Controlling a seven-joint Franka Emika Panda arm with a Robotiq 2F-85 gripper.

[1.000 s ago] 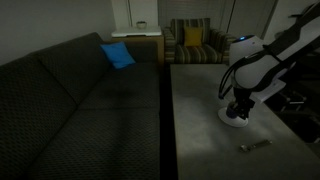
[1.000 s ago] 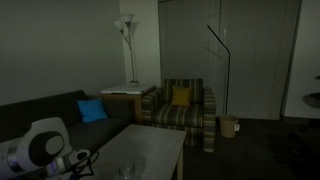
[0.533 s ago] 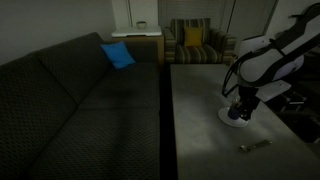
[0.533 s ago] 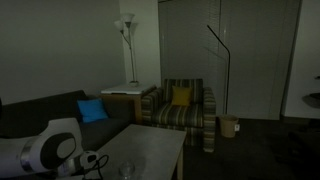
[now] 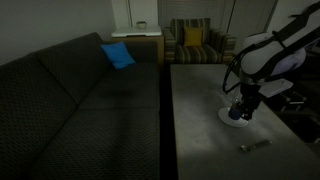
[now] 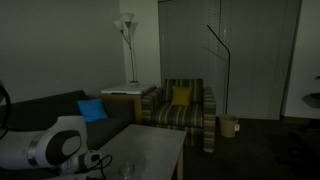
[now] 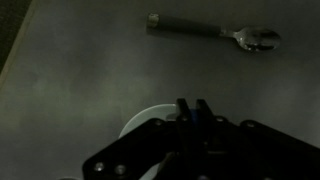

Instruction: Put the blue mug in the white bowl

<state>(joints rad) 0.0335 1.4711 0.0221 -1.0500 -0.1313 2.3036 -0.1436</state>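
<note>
While jaws clamp one blue mug [image 5: 237, 114], one white bowl [image 7: 146, 118] beneath, one metal tool [image 7: 200, 28] apart.

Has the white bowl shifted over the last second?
No. In an exterior view the white bowl keeps the same place relative to the metal tool lying nearer the camera.
</note>
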